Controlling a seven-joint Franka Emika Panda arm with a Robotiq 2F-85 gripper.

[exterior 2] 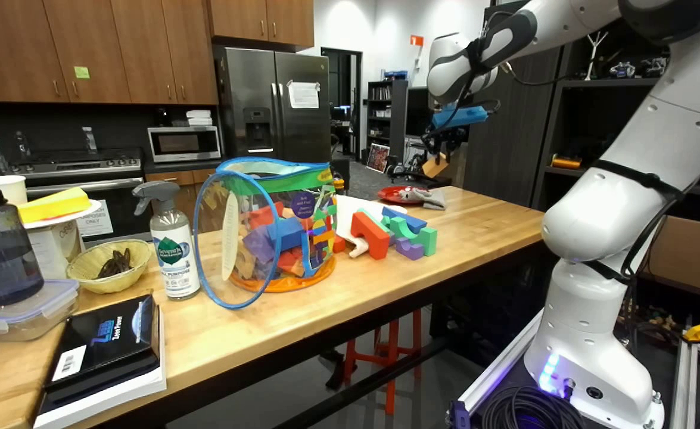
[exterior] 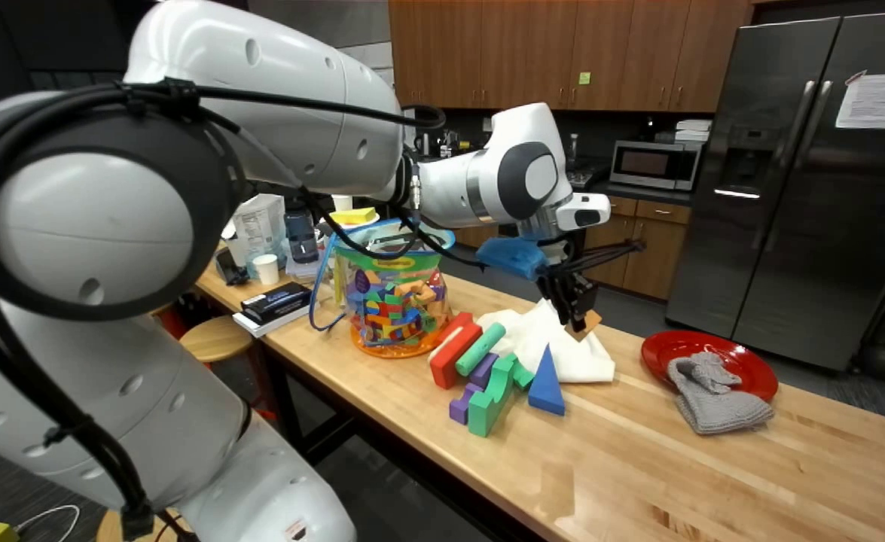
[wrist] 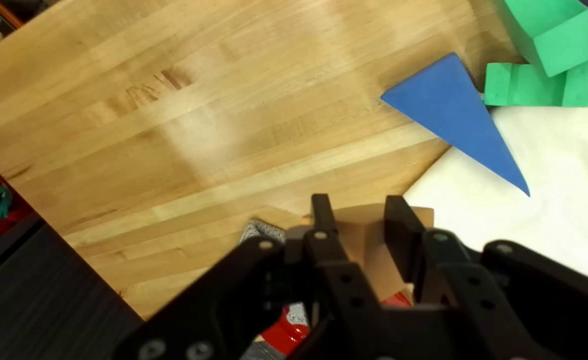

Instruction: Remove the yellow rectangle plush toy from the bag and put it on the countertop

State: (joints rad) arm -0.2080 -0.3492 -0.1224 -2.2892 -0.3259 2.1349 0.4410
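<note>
The yellow rectangle plush toy (wrist: 374, 270), orange-tan in these pictures, is gripped between the two black fingers of my gripper (wrist: 358, 200). In both exterior views the gripper (exterior: 572, 316) and the toy (exterior 2: 435, 167) hang in the air, clear of the bag and above the wooden countertop (exterior: 675, 459). The fingers cover parts of the toy's sides. On the countertop stands the see-through bag (exterior 2: 290, 183), blue at its upper edge and orange at its base, with its round lid hanging open and many multicoloured pieces inside.
Red blocks (exterior: 453, 360), a green cylinder (exterior: 481, 349), green and purple blocks and a blue triangle (exterior: 546, 385) lie beside a white cloth (exterior: 589, 361). A red plate (exterior: 657, 348) bears a grey cloth (exterior: 717, 410). A spray bottle (exterior 2: 174, 256) stands by the bag.
</note>
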